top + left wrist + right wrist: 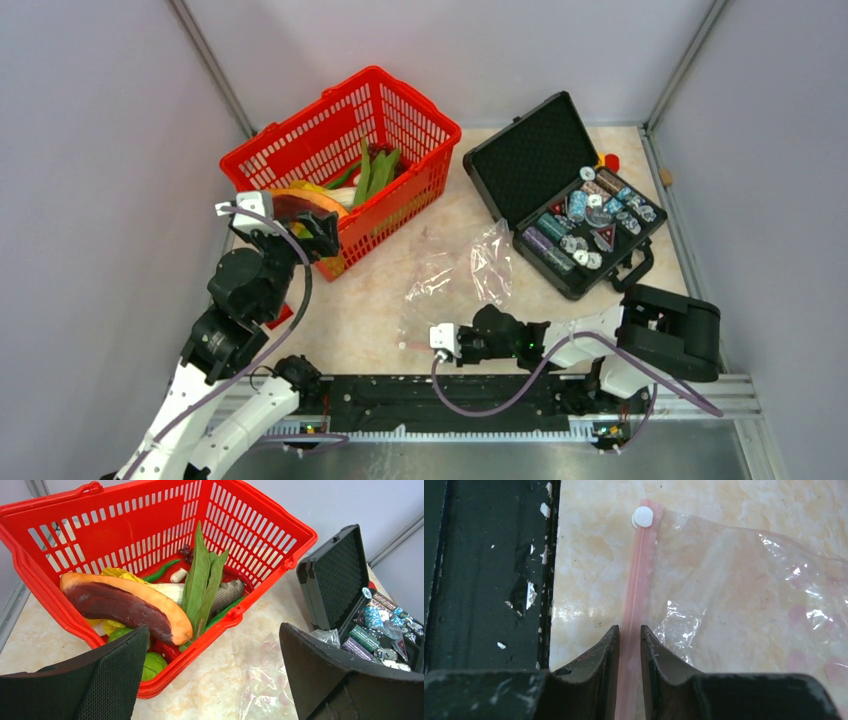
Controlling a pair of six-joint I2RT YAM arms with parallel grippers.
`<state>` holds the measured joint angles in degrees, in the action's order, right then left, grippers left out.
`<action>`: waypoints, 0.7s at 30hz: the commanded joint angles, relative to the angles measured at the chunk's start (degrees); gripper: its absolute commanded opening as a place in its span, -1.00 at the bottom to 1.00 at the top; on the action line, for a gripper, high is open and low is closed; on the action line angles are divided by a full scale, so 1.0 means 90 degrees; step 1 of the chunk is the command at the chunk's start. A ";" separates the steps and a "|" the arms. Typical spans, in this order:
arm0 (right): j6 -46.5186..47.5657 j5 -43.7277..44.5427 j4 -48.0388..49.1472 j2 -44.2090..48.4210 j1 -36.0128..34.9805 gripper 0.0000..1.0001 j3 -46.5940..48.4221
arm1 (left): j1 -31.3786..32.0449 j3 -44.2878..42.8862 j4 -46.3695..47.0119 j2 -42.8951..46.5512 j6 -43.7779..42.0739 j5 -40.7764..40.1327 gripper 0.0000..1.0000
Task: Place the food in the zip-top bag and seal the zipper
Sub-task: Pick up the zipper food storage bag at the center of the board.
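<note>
The food lies in the red mesh basket: an orange curved piece, green pods, dark grapes, a green round fruit and a yellow corn-like piece. My left gripper is open and empty, above the basket's near corner. The clear zip-top bag lies flat and empty on the table. My right gripper is closing on the pink zipper at the bag's near edge. A white tab sits at the strip's end.
An open black hard case holding poker chips stands at the right, behind the bag. The black rail of the arm bases runs just beside the zipper. The basket stands at the back left, by the wall.
</note>
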<state>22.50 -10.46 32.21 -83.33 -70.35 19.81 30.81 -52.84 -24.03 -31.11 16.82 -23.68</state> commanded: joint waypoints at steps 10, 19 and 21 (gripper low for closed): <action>-0.0170 0.0550 0.0681 -0.0080 -0.0073 -1.00 -0.0120 | 0.0024 0.0021 0.0082 -0.0060 0.0021 0.0020 0.97; -0.1070 0.0932 0.0800 0.0689 -0.0072 -1.00 0.0163 | 0.0024 -0.0028 0.0054 -0.0231 -0.0061 0.0410 0.97; -0.1216 0.1002 0.0964 0.0853 -0.0052 -1.00 0.0119 | 0.0023 -0.0012 0.0052 -0.0279 -0.0085 0.0668 0.97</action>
<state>16.40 -3.53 35.70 -79.53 -70.39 18.90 30.81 -52.80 -24.49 -32.56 16.62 -21.85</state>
